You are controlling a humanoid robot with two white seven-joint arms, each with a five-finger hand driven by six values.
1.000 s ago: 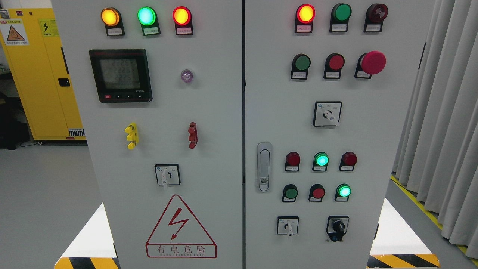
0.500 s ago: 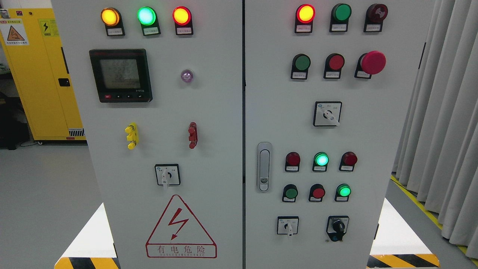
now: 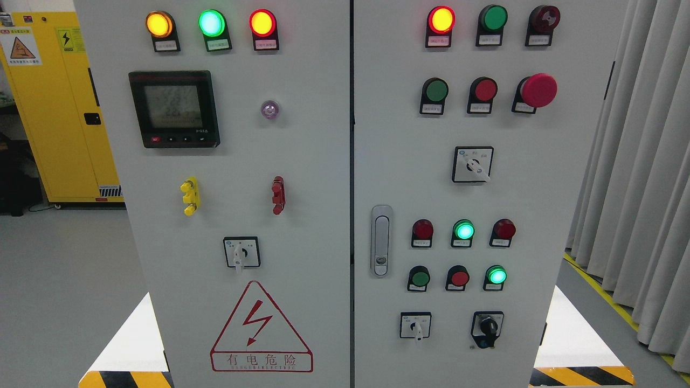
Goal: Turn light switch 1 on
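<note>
A grey electrical cabinet (image 3: 302, 161) with two doors fills the head view. Neither of my hands or arms shows anywhere. On the right door, a lower row holds a dark green push button (image 3: 419, 278), a red push button (image 3: 459, 278) and a lit green button (image 3: 496, 275). Above them sit a dark red lamp (image 3: 422, 229), a lit green lamp (image 3: 463, 230) and another dark red lamp (image 3: 504, 229). The labels under the buttons are too small to read, so I cannot tell which one is light switch 1.
Rotary selectors (image 3: 472, 164), (image 3: 415, 325), (image 3: 487, 326), (image 3: 241, 252) dot the doors, with a red mushroom stop button (image 3: 538, 90) and a door handle (image 3: 381, 240). A yellow cabinet (image 3: 54, 102) stands at left, grey curtains (image 3: 636, 172) at right, striped floor tape (image 3: 582, 375) below.
Only the digits on the meter display flicker; nothing else has moved.
</note>
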